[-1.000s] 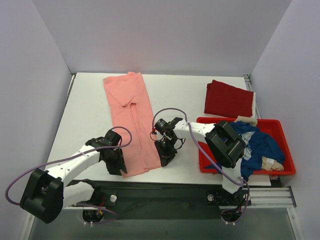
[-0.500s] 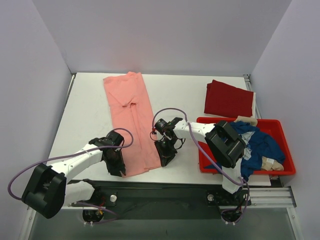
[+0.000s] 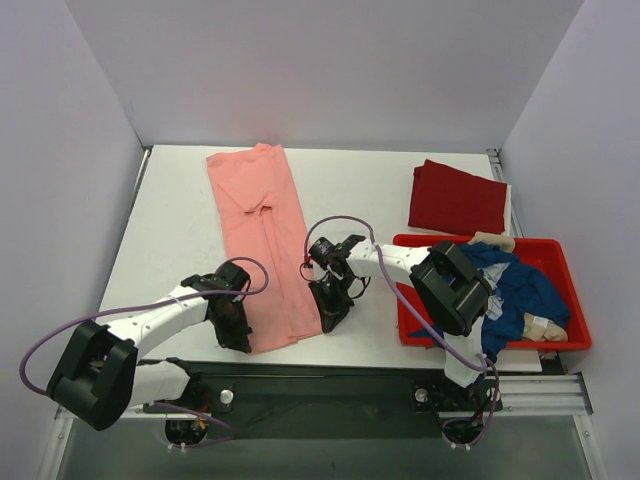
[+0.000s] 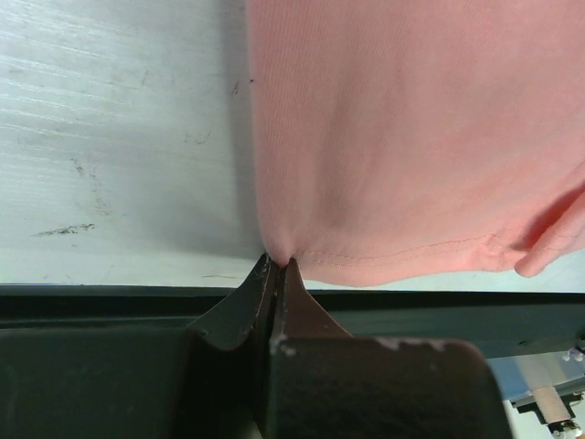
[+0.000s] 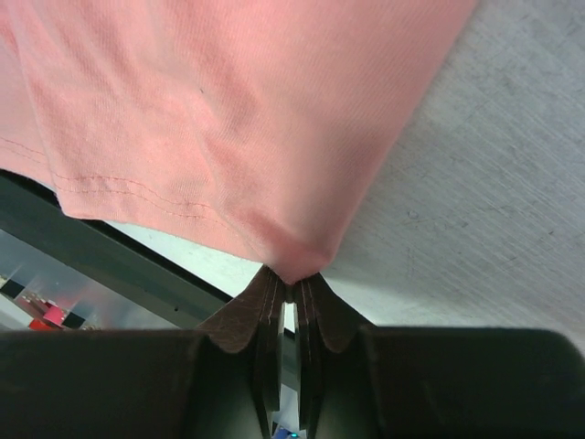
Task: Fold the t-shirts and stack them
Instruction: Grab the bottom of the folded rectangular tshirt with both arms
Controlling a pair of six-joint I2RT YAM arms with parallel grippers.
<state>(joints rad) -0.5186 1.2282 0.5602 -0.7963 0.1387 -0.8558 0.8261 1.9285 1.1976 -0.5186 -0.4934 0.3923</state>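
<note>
White tabletop (image 3: 180,230), both near corners of the salmon-pink t-shirt (image 3: 262,230) pinched.
I had the left gripper (image 4: 277,267) clenched on the near left hem corner and the right gripper (image 5: 291,285) clenched on the near right one, the shirt lying as a long strip running far. I judged this the fold's start: next, both arms should lift together and carry the hem far, level. Far right, the dark red t-shirt (image 3: 457,198) lay folded; the red tub (image 3: 570,340), near right, held the navy blue t-shirt (image 3: 520,285) and some beige cloth (image 3: 545,325).
</note>
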